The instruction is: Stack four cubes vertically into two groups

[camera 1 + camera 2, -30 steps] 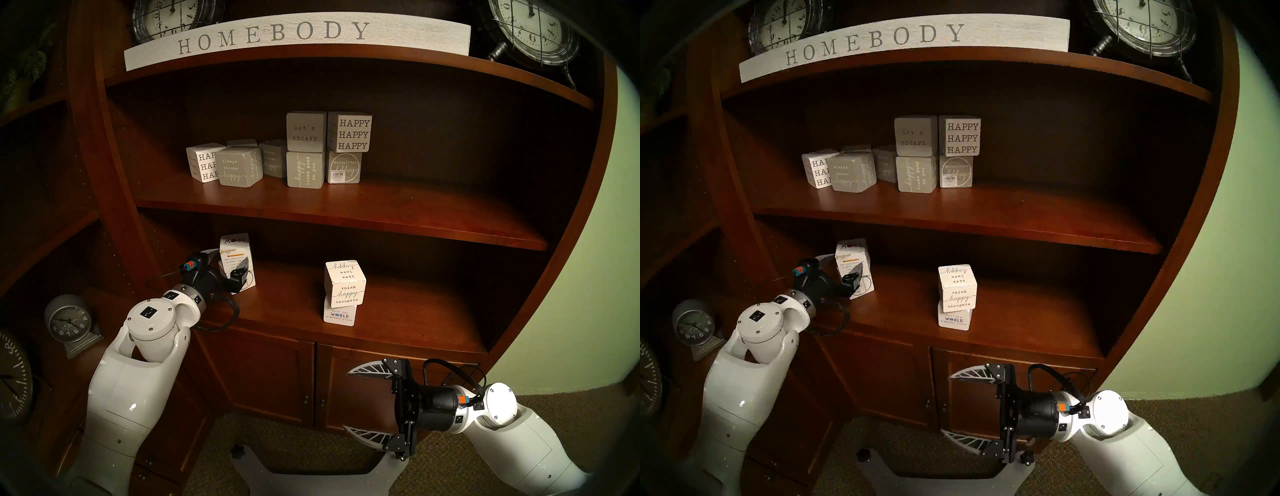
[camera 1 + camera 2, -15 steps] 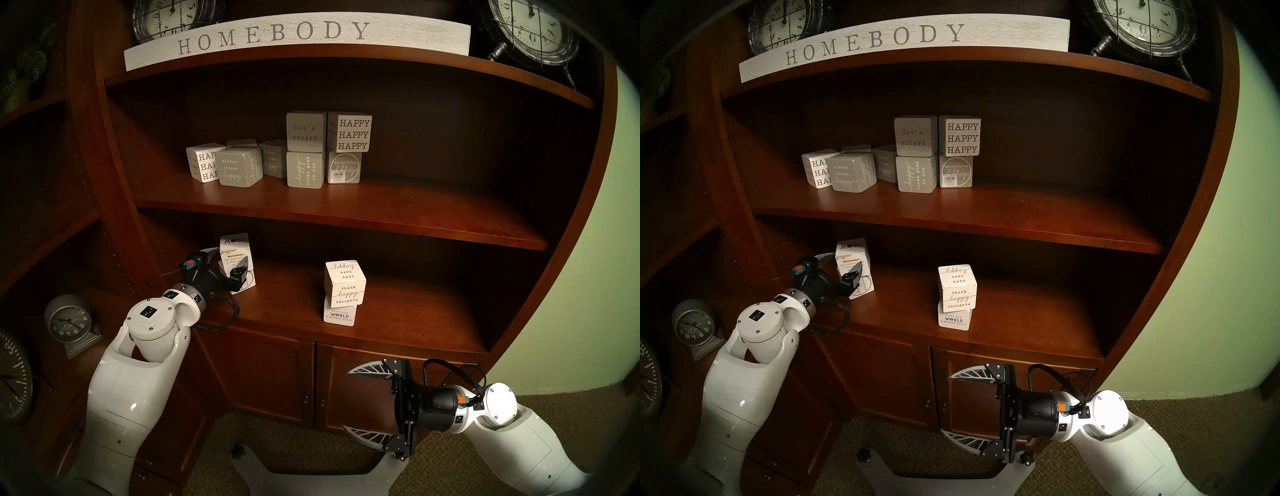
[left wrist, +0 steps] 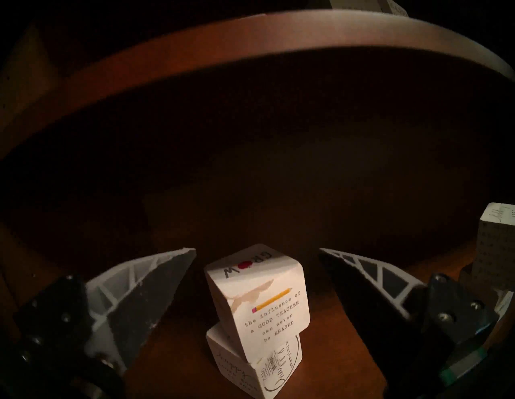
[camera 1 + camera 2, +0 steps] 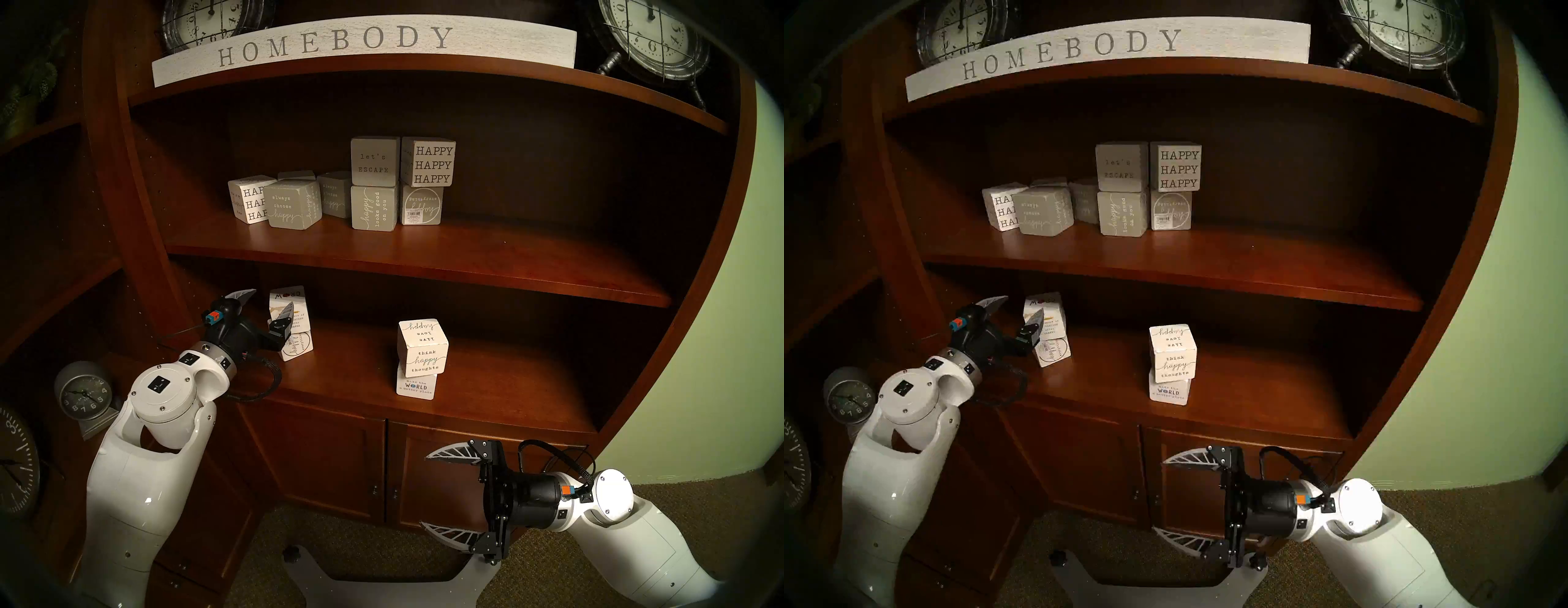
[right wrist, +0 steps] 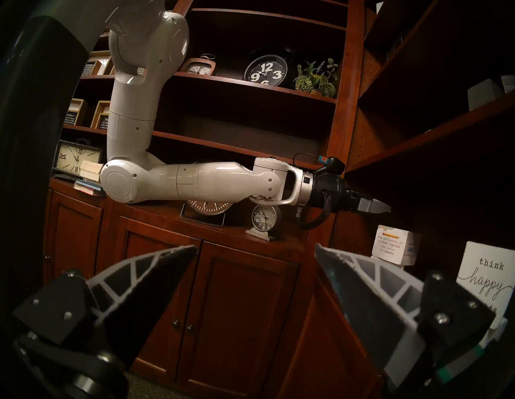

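Two stacks stand on the lower shelf [image 4: 488, 382]. At the left, a white "GROW" cube [image 4: 299, 318] [image 3: 262, 295] rests askew on the white circled "happy" cube with barcode [image 4: 297, 348] [image 3: 250, 370]. At the right, the "think happy thoughts" cube [image 4: 422, 350] sits on the "make the WORLD" cube [image 4: 416, 387]. My left gripper [image 4: 271, 299] [image 3: 257, 249] is open and empty, its fingers apart just in front of the GROW cube, not touching it. My right gripper [image 4: 426, 491] [image 5: 255, 246] is open and empty, low in front of the cabinet doors.
Several grey and white "HAPPY" blocks [image 4: 375, 187] stand on the middle shelf, right above the stacks. A "HOMEBODY" sign [image 4: 339, 42] and clocks are on top. A small grey clock [image 4: 82, 397] stands by my left arm. Cabinet doors [image 4: 331, 463] are below.
My left gripper has opened, let go of the GROW cube and pulled back to the left. The cube stays on the lower one. The right arm has not moved.
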Tool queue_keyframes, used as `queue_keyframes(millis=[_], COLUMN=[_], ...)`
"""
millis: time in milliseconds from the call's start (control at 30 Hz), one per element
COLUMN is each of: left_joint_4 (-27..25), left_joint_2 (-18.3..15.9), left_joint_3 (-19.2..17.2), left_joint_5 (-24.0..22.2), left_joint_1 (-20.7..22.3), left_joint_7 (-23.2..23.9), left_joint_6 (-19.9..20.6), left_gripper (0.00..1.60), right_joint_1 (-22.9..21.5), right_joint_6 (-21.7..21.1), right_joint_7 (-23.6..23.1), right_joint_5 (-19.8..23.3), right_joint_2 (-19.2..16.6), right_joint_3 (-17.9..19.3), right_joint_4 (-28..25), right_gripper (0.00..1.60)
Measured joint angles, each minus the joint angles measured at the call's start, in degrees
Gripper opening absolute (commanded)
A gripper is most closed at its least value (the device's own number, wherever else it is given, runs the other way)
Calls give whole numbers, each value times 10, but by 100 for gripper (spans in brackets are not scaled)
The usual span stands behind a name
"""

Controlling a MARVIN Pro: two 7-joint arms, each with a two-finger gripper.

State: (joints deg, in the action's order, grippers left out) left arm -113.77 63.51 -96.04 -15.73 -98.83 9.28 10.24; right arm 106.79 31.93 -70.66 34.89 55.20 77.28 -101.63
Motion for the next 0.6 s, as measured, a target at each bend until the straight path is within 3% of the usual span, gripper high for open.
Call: queue_keyframes(millis=[267, 600], left_joint_4=[-41, -56], left_joint_2=[5, 32], left_joint_3=[-41, -74], left_joint_5=[12, 30], left_joint_1=[-60, -134], left_joint_7=[31, 90], left_joint_6=[2, -9], left_gripper=[160, 160], right_joint_1=[0, 0], right_joint_6=[0, 0], right_joint_7=[-1, -3], right_joint_5=[-1, -2], right_joint_2=[1, 3], right_joint_3=[1, 2], right_joint_4=[0, 1], right_gripper=[160, 160])
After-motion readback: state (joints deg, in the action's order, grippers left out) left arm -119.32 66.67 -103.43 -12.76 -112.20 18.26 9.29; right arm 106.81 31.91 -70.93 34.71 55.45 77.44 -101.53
